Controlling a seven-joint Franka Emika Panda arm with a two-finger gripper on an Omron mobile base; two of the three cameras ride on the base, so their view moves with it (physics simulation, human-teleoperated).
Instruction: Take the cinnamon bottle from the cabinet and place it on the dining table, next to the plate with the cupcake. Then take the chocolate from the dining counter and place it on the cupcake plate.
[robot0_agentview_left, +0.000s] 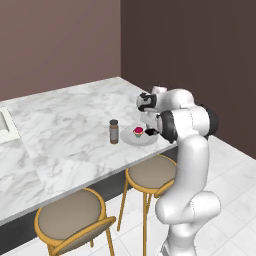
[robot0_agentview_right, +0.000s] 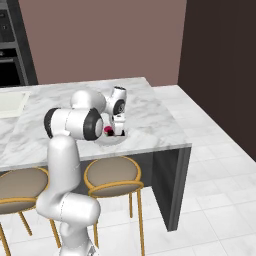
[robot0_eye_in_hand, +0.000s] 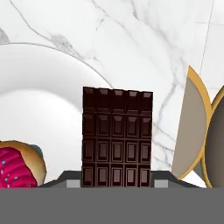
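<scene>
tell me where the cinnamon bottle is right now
The cinnamon bottle stands upright on the dining table in the left base view, just left of the plate with the cupcake.

— What's the room like?
— Mauve walls (robot0_agentview_left: 60, 40), a darker brown wall (robot0_agentview_left: 200, 50) to the right, white tiled floor (robot0_agentview_right: 215, 200).
— Furniture?
— Round stools (robot0_agentview_left: 72, 215) with tan seats and yellow frames stand near. Far left, a pale sink (robot0_agentview_left: 6, 125) and a dark oven unit (robot0_agentview_right: 12, 45).
</scene>
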